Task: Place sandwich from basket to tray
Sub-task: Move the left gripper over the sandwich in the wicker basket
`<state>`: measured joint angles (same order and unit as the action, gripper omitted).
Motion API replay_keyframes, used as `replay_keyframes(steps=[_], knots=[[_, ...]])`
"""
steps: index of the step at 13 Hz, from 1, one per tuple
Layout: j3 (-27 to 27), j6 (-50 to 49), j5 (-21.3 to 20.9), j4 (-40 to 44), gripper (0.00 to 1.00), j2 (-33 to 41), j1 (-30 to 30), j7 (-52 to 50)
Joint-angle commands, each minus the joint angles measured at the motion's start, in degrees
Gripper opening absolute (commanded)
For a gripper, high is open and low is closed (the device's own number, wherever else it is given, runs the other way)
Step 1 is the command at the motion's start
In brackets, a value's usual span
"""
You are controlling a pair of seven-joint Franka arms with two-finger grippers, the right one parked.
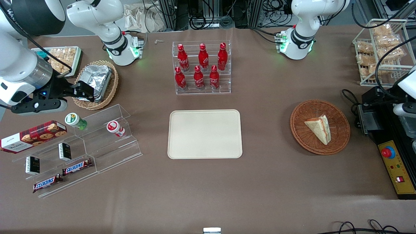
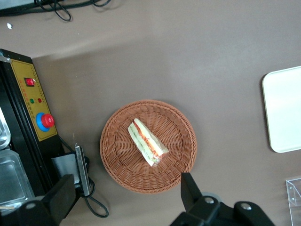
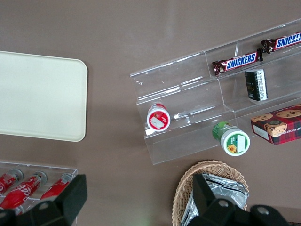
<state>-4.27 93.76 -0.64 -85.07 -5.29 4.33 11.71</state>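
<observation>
The sandwich (image 1: 320,128) (image 2: 146,141), a pale wedge in clear wrap with red and green filling, lies in the round reddish-brown basket (image 1: 299,130) (image 2: 117,160) toward the working arm's end of the table. The cream tray (image 1: 204,134) (image 2: 284,113) sits mid-table with nothing on it. My left gripper (image 2: 126,194) hangs high above the table, over the basket's edge, open wide with nothing between its fingers (image 2: 188,188). Only part of that arm (image 1: 406,87) shows at the edge of the front view.
A black and yellow control box with a red button (image 1: 395,165) (image 2: 37,113) and a coiled cable (image 2: 91,207) lie beside the basket. A wire rack of bagged snacks (image 1: 380,48) and an acrylic rack of red bottles (image 1: 202,68) stand farther from the front camera. Clear stepped shelves (image 1: 81,146) stand toward the parked arm's end.
</observation>
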Motion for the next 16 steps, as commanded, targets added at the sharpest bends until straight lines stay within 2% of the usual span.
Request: replay_keyframes(steps=[1, 4, 9, 12, 16], knots=[[1.0, -1.1, 1.0, 2.4, 1.00, -1.0, -0.8, 0.5], [1.0, -2.1, 0.5, 2.0, 1.00, -0.9, -0.7, -2.3], [1.0, -2.6, 1.4, -3.1, 1.00, 0.5, -0.6, -24.8], [1.0, -1.5, 0.7, -6.3, 1.00, 1.2, -0.5, -26.2], [1.0, 10.6, 0.6, -19.5, 1.00, 6.5, -0.5, -31.0]])
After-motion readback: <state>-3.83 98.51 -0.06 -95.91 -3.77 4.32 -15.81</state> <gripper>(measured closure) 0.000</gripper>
